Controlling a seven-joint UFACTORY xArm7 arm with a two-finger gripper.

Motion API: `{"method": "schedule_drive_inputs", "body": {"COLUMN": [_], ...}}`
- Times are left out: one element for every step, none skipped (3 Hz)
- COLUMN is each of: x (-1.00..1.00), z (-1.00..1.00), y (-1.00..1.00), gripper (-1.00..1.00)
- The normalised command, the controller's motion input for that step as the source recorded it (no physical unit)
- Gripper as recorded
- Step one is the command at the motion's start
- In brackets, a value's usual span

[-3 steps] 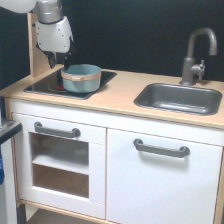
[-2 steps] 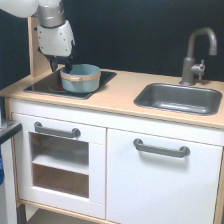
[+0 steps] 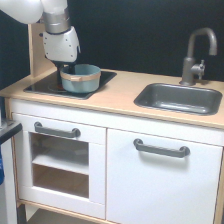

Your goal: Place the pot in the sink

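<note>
In the upper left of the frame the pot (image 3: 80, 78) sat on the black stove plate (image 3: 47, 85), its tan-banded rim level and its mouth open to the room. The arm hung over it from the top of the frame, and its claw (image 3: 67, 68) reached down at the pot's rim on the side nearer the frame's left edge, right at the tan band. The white housing and the pot wall hid the fingertips, so I could not tell how wide the claw stood or whether it had closed on the rim. The pot's base looked flat on the plate, not lifted.

To my eye the step in hand was the grasp itself; carrying had not begun. The sink (image 3: 181, 98) lay well apart, at the right of the frame in the pale counter (image 3: 120, 90), with the faucet (image 3: 196, 55) curving up behind it.

The next move would call for a firm pinch on the rim, a straight lift clear of the plate, then a sweep toward the frame's right, staying clear of the faucet and lowering the pot into the basin without tipping it.
</note>
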Motion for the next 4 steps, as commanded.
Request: {"method": "schedule_drive_inputs", "body": {"x": [0.17, 0.19, 0.83, 0.95], "z": [0.26, 0.2, 0.99, 0.99], "y": [0.0, -0.01, -0.19, 0.17], "gripper": [-1.0, -1.0, -1.0, -1.0]}}
